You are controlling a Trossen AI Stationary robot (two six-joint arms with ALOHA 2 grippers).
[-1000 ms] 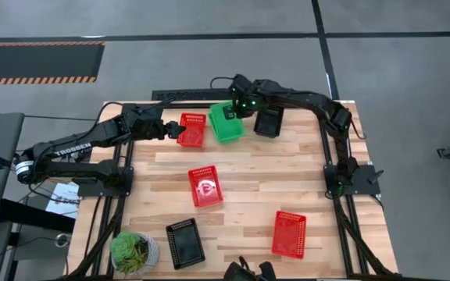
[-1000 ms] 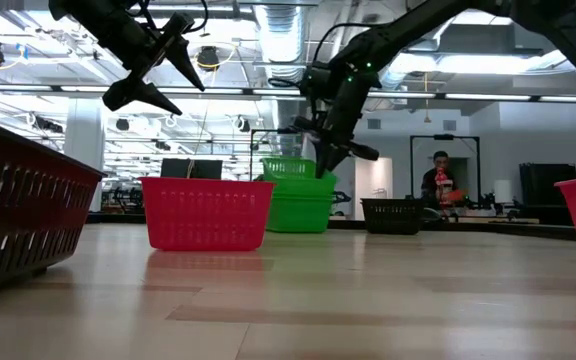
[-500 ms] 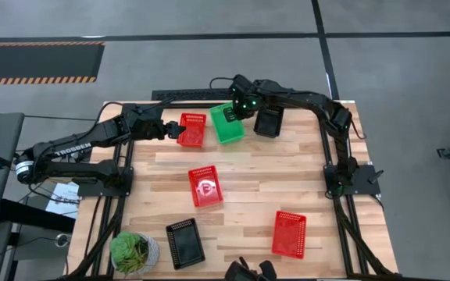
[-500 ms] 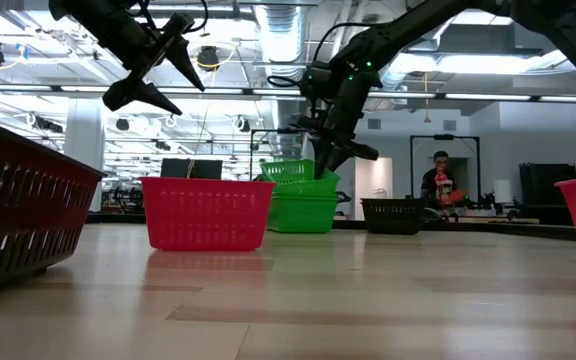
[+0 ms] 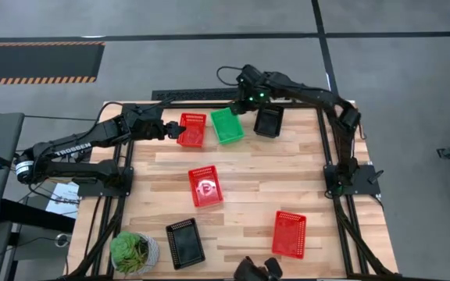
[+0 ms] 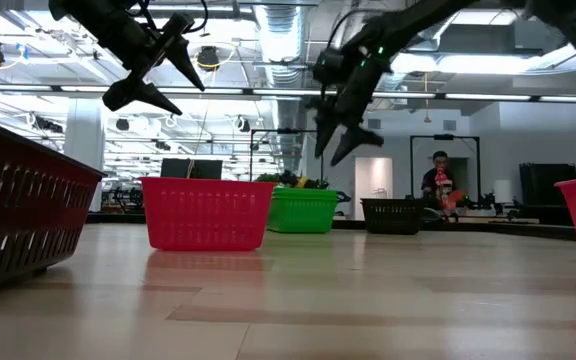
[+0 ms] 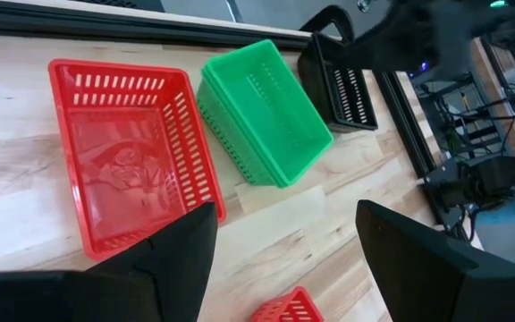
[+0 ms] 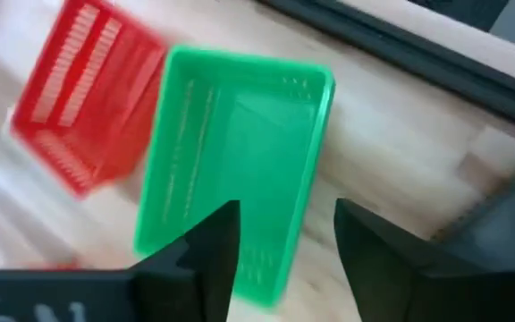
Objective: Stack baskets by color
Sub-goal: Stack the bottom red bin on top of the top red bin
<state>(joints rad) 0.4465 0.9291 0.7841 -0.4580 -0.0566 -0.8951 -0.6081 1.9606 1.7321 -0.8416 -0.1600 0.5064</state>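
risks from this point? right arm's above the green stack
1. The green mesh basket stack sits close between the red mesh basket and the black mesh basket; the right gripper, open above it, could clip either if it swings sideways while low.
2. The left gripper hovers open by that red basket, so the arms may crowd each other.

White capital letters reading "TROSSEN" run along a link of the left arm in the high view, back from that arm's end effector toward its base. In the right wrist view, a few white characters show on the dark body just behind the right end effector; they are cut off at the edge and cannot be read. No other lettering, label or number is legible in any view.
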